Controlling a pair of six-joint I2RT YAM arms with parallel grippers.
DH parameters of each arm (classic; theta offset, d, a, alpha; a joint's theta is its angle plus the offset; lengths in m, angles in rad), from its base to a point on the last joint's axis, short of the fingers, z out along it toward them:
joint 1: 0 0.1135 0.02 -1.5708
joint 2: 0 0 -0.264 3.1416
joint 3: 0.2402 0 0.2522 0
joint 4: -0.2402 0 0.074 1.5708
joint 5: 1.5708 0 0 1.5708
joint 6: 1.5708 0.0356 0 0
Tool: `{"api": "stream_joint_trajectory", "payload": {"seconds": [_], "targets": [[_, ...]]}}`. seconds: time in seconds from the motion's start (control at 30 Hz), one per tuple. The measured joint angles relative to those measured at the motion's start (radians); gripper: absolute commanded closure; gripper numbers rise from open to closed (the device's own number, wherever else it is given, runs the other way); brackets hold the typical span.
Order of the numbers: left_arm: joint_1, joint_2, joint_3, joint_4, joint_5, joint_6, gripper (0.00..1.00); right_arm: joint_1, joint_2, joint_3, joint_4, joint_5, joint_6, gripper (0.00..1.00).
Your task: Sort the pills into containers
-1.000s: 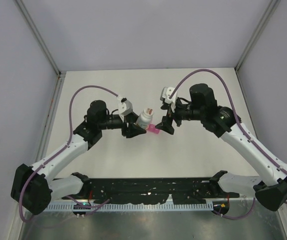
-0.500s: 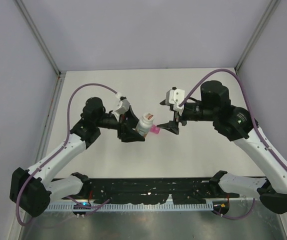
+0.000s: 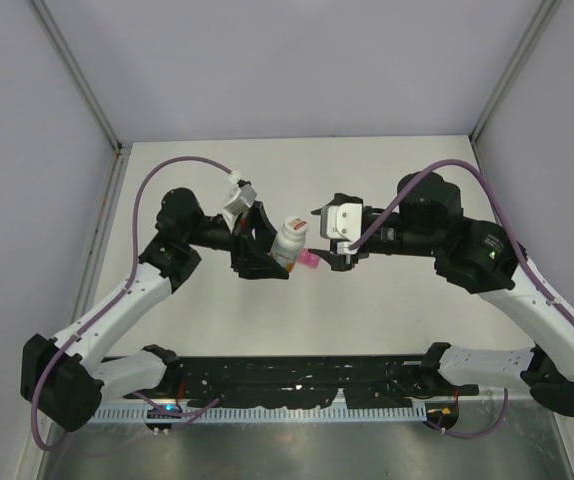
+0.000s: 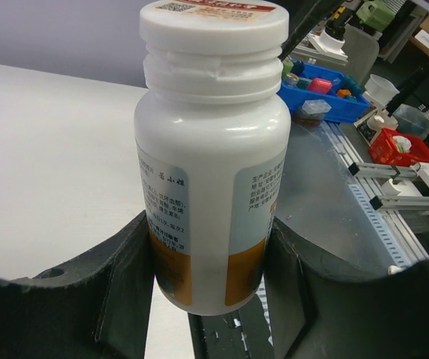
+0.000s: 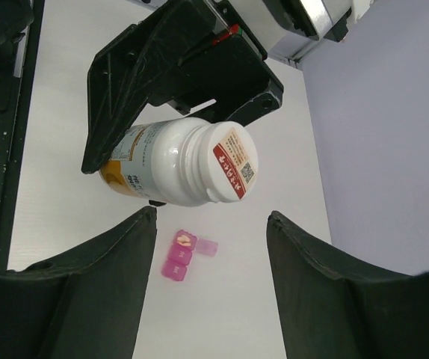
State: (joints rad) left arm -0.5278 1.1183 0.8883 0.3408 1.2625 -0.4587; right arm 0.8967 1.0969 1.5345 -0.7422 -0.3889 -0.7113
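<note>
A white bottle (image 3: 288, 240) with an orange-red label hangs tilted above the table, and my left gripper (image 3: 270, 258) is shut on its lower body. In the left wrist view the bottle (image 4: 211, 172) fills the gap between the left gripper's (image 4: 211, 258) jaws, its cap on. The pink containers (image 3: 309, 261) lie on the table just below the cap. My right gripper (image 5: 212, 218) is open and holds nothing. It faces the bottle's (image 5: 184, 168) capped end from the right. Below it, the containers (image 5: 177, 262) show one lid flipped open (image 5: 208, 247) and pale pills (image 5: 184, 240) in that compartment.
A black rail (image 3: 297, 375) runs along the table's near edge between the arm bases. Grey walls close in the back and both sides. Past the table edge the left wrist view shows a blue bin (image 4: 319, 82) and a red bin (image 4: 401, 146).
The right gripper's jaws have narrowed and its wrist has turned toward the bottle's cap. The left gripper has raised and tilted the bottle, still holding it.
</note>
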Motion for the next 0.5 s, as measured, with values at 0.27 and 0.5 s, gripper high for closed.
{"api": "stream_joint_trajectory", "payload": {"seconds": [0.27,0.5], "targets": [[0.0,0.014,0.0,-0.002,0.006,-0.032,1.0,0.093,0.034,0.052,-0.01,0.148,-0.074,0.36],[0.0,0.014,0.0,-0.035,0.005,-0.026,1.0,0.124,0.048,0.055,-0.023,0.222,-0.111,0.4]]}}
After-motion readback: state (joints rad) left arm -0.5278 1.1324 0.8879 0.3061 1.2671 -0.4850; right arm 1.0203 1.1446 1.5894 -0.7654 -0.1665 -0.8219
